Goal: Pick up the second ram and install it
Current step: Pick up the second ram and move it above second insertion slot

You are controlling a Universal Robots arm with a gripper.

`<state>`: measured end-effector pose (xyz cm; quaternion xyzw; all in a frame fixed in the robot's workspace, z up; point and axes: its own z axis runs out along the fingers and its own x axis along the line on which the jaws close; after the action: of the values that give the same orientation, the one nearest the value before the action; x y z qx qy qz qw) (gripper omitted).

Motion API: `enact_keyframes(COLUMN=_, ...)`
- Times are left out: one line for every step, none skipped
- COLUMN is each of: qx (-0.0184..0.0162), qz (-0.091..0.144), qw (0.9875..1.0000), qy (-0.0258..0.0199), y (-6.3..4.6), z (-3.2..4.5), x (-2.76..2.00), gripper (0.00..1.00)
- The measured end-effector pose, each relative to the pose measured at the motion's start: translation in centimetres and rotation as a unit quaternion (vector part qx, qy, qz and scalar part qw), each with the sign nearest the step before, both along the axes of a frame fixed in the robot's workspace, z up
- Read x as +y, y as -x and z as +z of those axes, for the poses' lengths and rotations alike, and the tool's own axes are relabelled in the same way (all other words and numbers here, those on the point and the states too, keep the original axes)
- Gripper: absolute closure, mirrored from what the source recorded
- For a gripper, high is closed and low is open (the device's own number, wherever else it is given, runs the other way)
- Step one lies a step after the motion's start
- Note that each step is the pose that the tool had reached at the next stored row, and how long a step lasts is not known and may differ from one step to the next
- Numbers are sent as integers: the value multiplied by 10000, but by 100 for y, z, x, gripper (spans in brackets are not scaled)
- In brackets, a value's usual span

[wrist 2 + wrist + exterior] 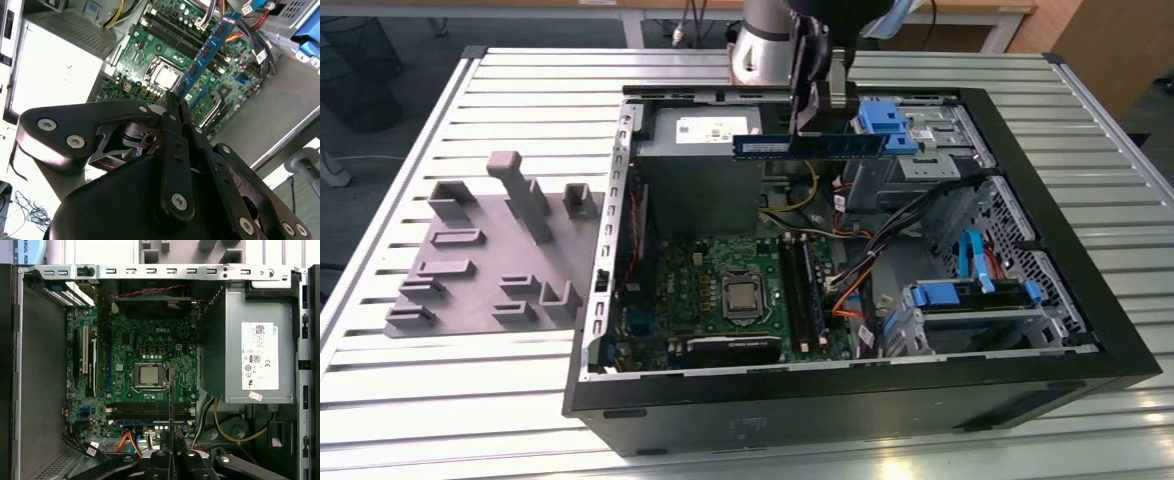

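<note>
Pinched in the gripper (814,128) high over the case (854,405), the second ram (854,144) could skew and miss the motherboard slots (798,290).

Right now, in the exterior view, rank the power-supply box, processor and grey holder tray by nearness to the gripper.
The gripper holds the second ram.
1. Power-supply box, just to the exterior view's left of it.
2. Processor, down on the motherboard.
3. Grey holder tray, outside the case, far on the exterior view's left.
</note>
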<state>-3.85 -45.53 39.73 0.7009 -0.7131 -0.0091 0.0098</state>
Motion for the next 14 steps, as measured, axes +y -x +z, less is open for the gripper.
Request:
enact_keyframes(qx=0, qz=-1, qw=10000, qy=0, y=-12, z=0, x=0, gripper=86)
enact_keyframes(qx=0, qz=-1, qw=10000, qy=0, y=-17, z=0, x=0, gripper=86)
enact_keyframes(qx=0, qz=-1, qw=10000, qy=0, y=-17, z=0, x=0, gripper=86)
enact_keyframes(qx=0, qz=-1, qw=10000, qy=0, y=-17, z=0, x=0, gripper=86)
enact_keyframes(qx=0, qz=-2, qw=10000, qy=0, y=-17, z=0, x=0, gripper=86)
enact_keyframes(qx=0, qz=-1, qw=10000, qy=0, y=-18, z=0, x=0, gripper=86)
enact_keyframes(qx=0, qz=-1, qw=10000, qy=0, y=-18, z=0, x=0, gripper=86)
enact_keyframes(qx=0, qz=-1, qw=10000, qy=0, y=-18, z=0, x=0, gripper=86)
enact_keyframes(qx=0, qz=-1, qw=10000, qy=0, y=-19, z=0, x=0, gripper=86)
enact_keyframes(qx=0, qz=-1, qw=10000, qy=0, y=-19, z=0, x=0, gripper=86)
enact_keyframes(qx=0, qz=-1, qw=10000, qy=0, y=-19, z=0, x=0, gripper=86)
enact_keyframes(qx=0, qz=-1, qw=10000, qy=0, y=-19, z=0, x=0, gripper=86)
enact_keyframes(qx=0, qz=-1, qw=10000, qy=0, y=-20, z=0, x=0, gripper=86)
enact_keyframes(qx=0, qz=-1, qw=10000, qy=0, y=-20, z=0, x=0, gripper=86)
